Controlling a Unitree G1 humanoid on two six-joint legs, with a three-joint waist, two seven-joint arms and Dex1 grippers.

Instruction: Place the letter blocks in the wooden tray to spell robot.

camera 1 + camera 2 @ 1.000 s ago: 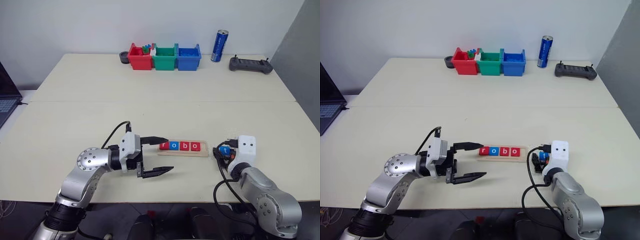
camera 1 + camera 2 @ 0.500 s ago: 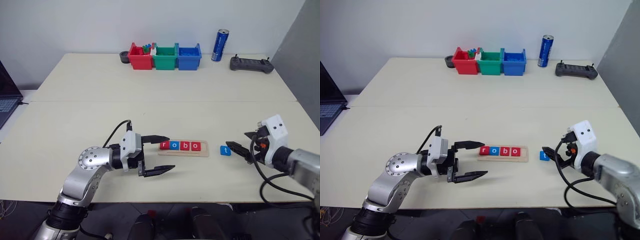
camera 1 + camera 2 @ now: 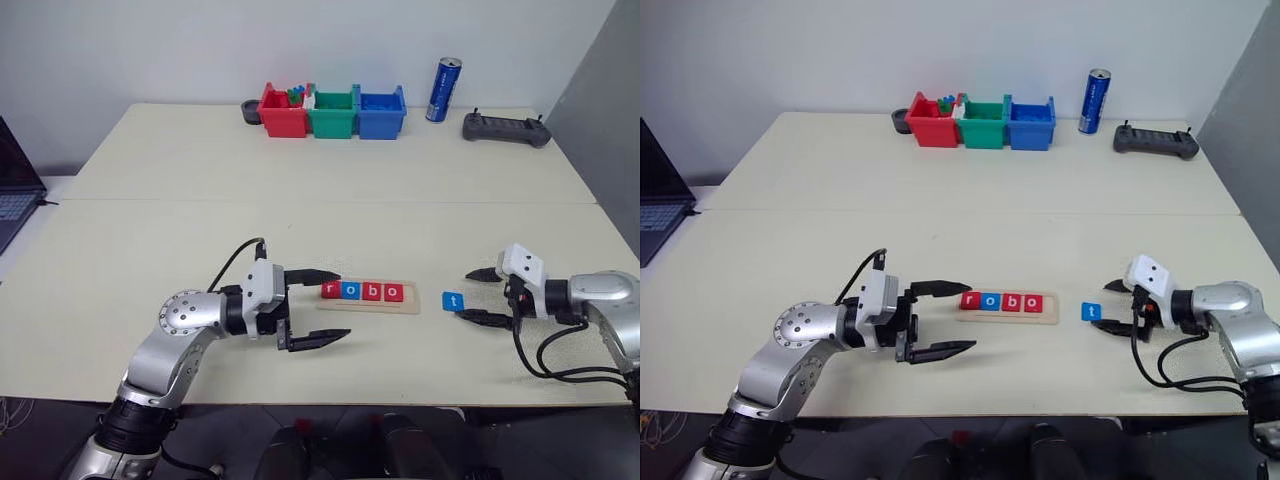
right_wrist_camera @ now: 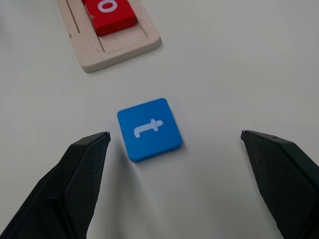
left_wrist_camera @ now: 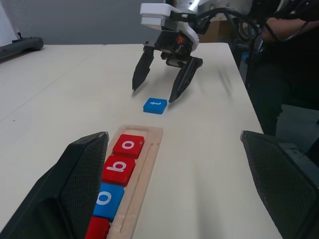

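Note:
The wooden tray [image 3: 410, 297] lies near the table's front edge and holds several letter blocks: red r [image 3: 330, 291], blue o [image 3: 349, 291], red b [image 3: 371, 292], red o [image 3: 392, 292]. Its right end slot is bare. A blue t block [image 3: 452, 301] lies flat on the table just right of the tray. My right gripper [image 3: 463, 295] is open, and its fingertips sit just right of the t block without touching it. My left gripper [image 3: 343, 305] is open at the tray's left end, its far finger close to the r block.
Red [image 3: 282, 115], green [image 3: 331, 115] and blue [image 3: 381, 113] bins stand in a row at the table's back edge. A blue can [image 3: 442, 90] and a black controller [image 3: 505, 128] sit to their right. A laptop [image 3: 15, 190] shows at the left edge.
My right arm has swung out to the right, off the blue t block, and its gripper now points left at the block. The block and my left arm have stayed put.

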